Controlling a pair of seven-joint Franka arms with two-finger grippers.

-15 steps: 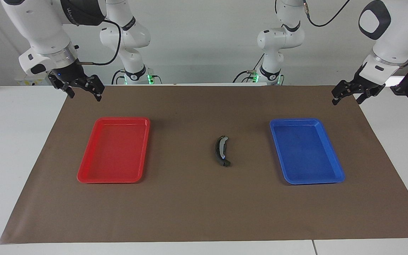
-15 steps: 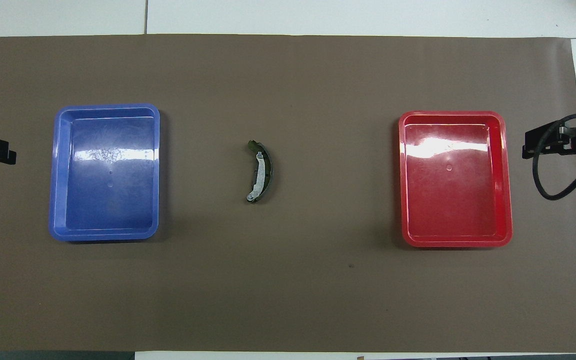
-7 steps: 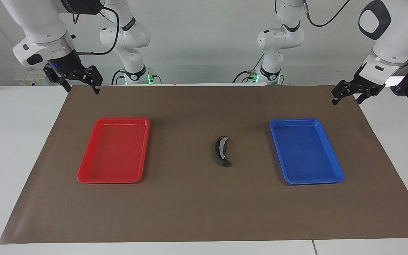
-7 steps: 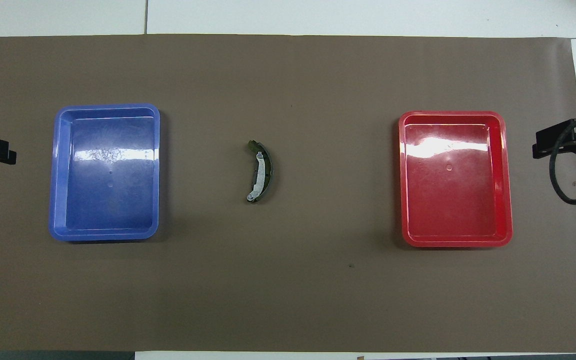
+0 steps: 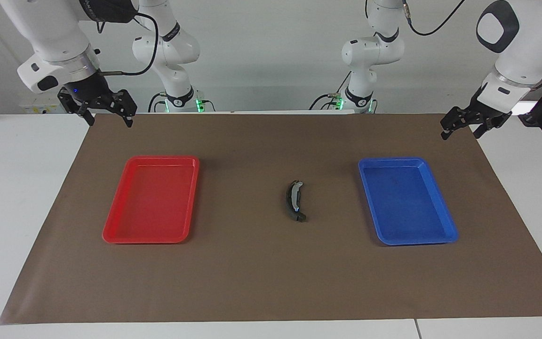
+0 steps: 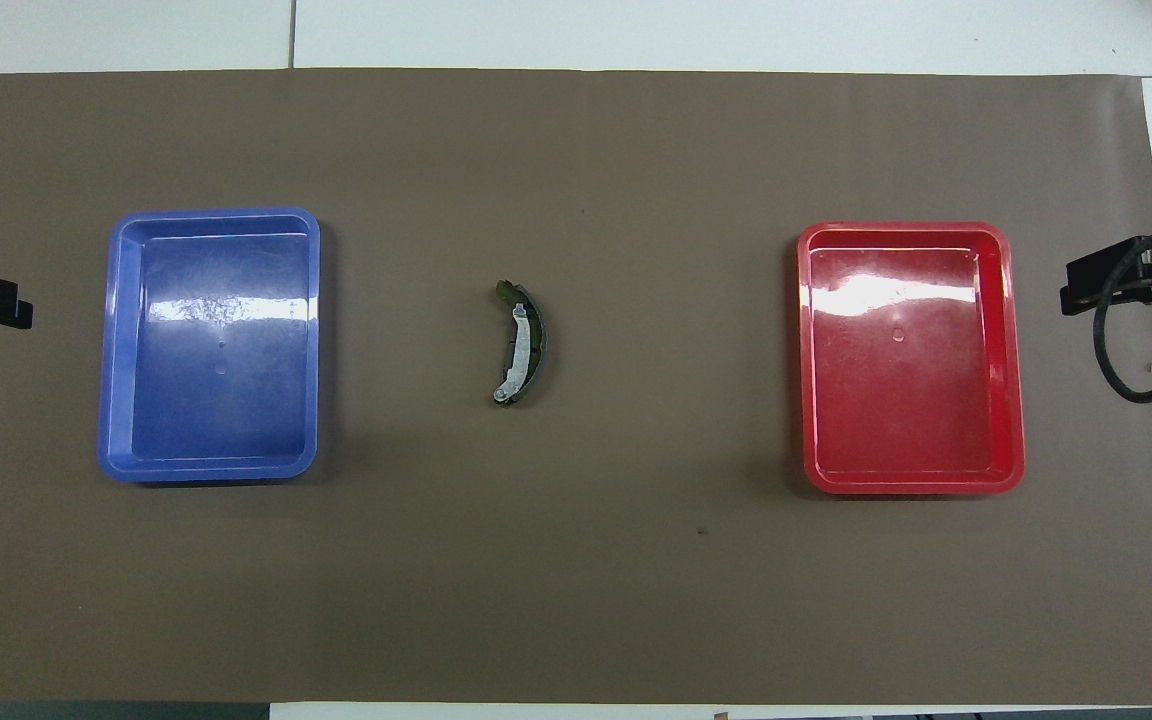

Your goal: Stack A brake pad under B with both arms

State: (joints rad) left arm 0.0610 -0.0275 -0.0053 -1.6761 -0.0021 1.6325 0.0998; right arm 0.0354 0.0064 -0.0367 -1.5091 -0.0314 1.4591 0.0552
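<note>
B (image 5: pixel 293 199), the curved black crescent with a silvery end, lies on the brown mat (image 5: pixel 271 282) between the two trays; in the overhead view B (image 6: pixel 520 345) shows a pale inner web. A short dark stub (image 5: pixel 301 217) pokes out at its end farther from the robots; I cannot tell whether that is the A brake pad, which shows nowhere as a separate piece. My right gripper (image 5: pixel 109 123) hangs open and empty over the mat's corner at the right arm's end. My left gripper (image 5: pixel 460 136) hangs open and empty over the mat's edge at the left arm's end.
A red tray (image 5: pixel 111 230) lies toward the right arm's end and a blue tray (image 5: pixel 445 235) toward the left arm's end, both with nothing in them. White tabletop (image 5: pixel 17 212) borders the mat. A black cable (image 6: pixel 1126 380) loops from the right wrist.
My right gripper has hardly moved. The left gripper and the crescent have not moved.
</note>
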